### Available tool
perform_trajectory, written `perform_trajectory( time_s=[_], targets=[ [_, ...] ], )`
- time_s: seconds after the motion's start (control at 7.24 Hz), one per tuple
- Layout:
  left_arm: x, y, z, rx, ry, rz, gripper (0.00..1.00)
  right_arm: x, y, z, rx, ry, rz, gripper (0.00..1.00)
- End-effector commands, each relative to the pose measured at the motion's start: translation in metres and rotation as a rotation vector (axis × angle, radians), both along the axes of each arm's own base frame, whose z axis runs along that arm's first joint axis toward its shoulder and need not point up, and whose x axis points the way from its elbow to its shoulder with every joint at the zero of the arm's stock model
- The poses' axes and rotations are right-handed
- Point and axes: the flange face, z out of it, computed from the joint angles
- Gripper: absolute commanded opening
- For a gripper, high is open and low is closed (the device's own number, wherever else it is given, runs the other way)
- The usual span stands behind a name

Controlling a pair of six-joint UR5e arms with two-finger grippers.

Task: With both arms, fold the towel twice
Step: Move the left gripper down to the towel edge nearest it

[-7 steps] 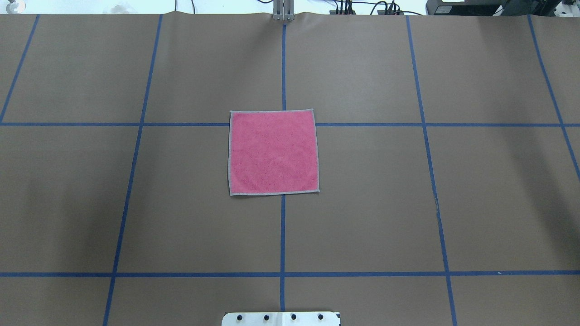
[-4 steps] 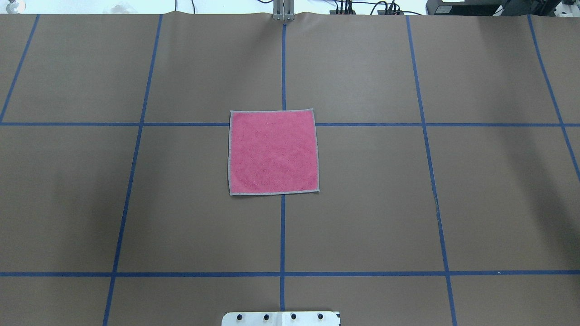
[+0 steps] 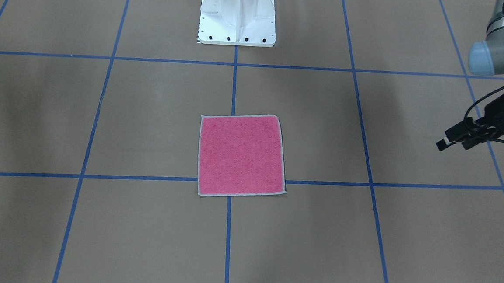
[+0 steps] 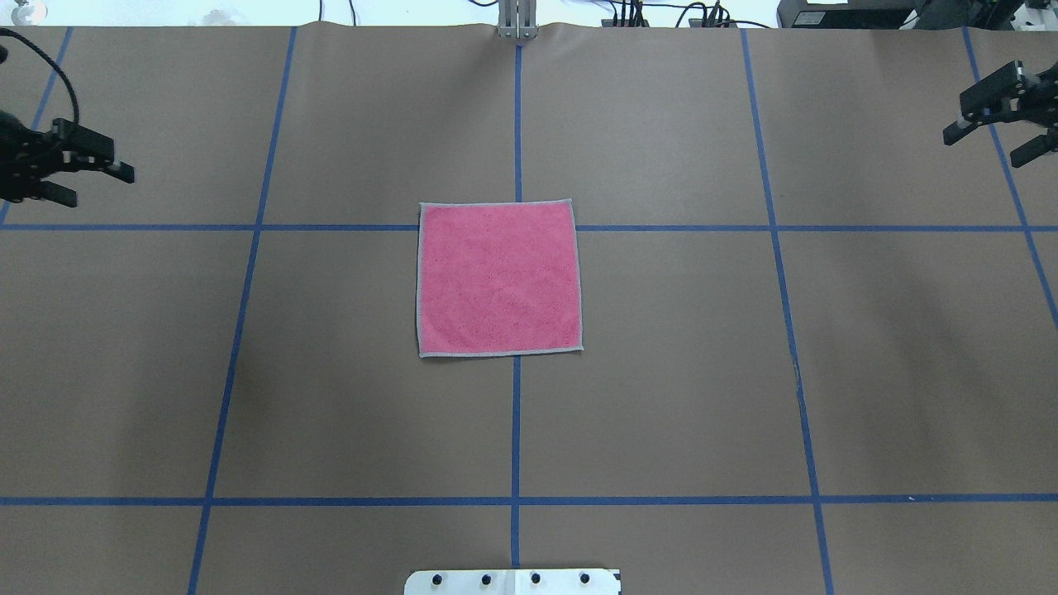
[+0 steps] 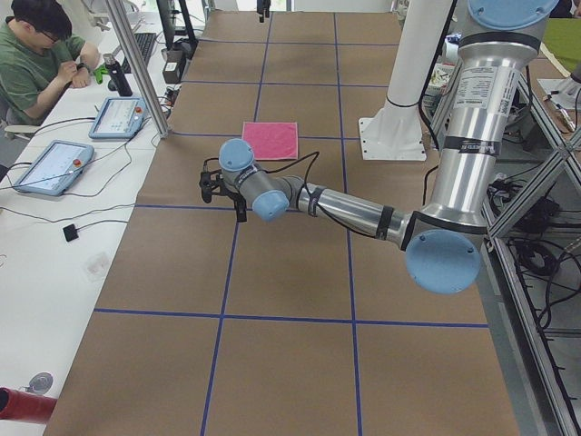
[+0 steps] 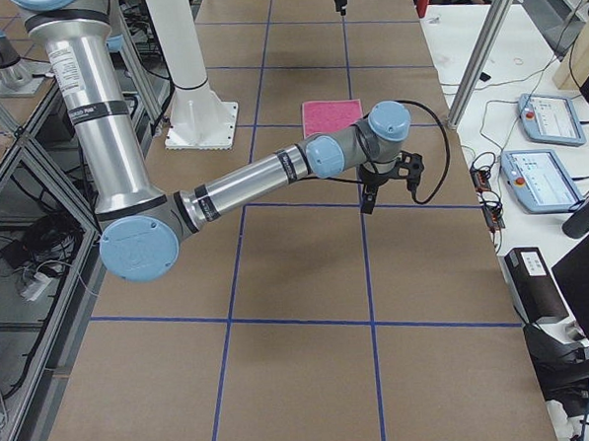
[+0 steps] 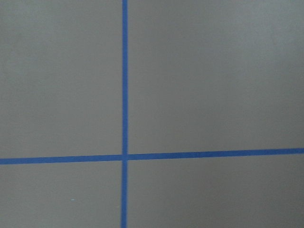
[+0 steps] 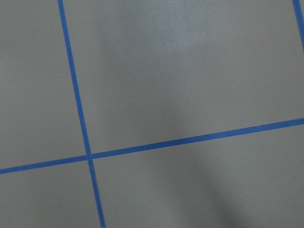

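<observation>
Nearest the robot, the one white pedestal base (image 4: 512, 582) is bolted at the counter's (image 4: 661, 413) near edge, on brown paper gridded with blue tape lines (image 4: 516, 430). Beyond it lies the one towel (image 4: 499, 278), spread flat and unfolded, pink face up with its light grey border showing all round. It sits on the centre tape line, and its far edge lies just past a cross line. Two arms reach out over the counter, the left arm (image 5: 345, 207) and the right arm (image 6: 253, 178), each stretched nearly level. Farther out than the towel's middle are the two grippers, one at each side edge of the overhead view. The left gripper (image 4: 97, 187) has its fingers spread apart and holds nothing. The right gripper (image 4: 984, 147), a little farther out, is likewise spread and empty. Both are well apart from the towel and touch nothing. Each wrist camera sees only brown paper and a tape crossing.
</observation>
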Motion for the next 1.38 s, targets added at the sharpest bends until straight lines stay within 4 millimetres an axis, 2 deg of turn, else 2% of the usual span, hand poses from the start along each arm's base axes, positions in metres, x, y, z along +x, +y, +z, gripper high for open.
perform_trajectory(
  time_s=[0.0, 0.28, 0.41, 0.55, 0.69, 0.83, 0.97, 1.11, 1.24],
  targets=[
    [0.082, 0.006, -0.064, -0.071, 0.064, -0.043, 1.0, -0.035, 0.002, -0.015, 0.032, -0.015, 0.032, 1.0],
    [0.154, 0.056, -0.104, -0.063, 0.072, -0.104, 1.0, -0.084, 0.015, -0.031, 0.037, -0.055, 0.068, 1.0],
    [0.174, 0.084, -0.128, -0.087, 0.111, -0.117, 1.0, -0.1, 0.025, -0.041, 0.048, -0.124, 0.096, 1.0],
    [0.203, 0.106, -0.141, -0.108, 0.129, -0.122, 1.0, -0.121, 0.039, -0.051, 0.051, -0.195, 0.105, 1.0],
    [0.239, 0.128, -0.151, -0.079, 0.126, -0.141, 1.0, -0.14, 0.05, -0.06, 0.041, -0.239, 0.099, 1.0],
    [0.268, 0.143, -0.167, -0.062, 0.137, -0.135, 1.0, -0.149, 0.055, -0.066, 0.041, -0.257, 0.089, 1.0],
    [0.284, 0.149, -0.176, -0.074, 0.147, -0.125, 1.0, -0.16, 0.058, -0.068, 0.046, -0.255, 0.078, 1.0],
    [0.309, 0.152, -0.186, -0.072, 0.152, -0.104, 1.0, -0.175, 0.063, -0.07, 0.053, -0.252, 0.06, 1.0],
    [0.329, 0.14, -0.186, -0.07, 0.134, -0.123, 1.0, -0.188, 0.065, -0.076, 0.071, -0.248, 0.061, 1.0]
  ],
)
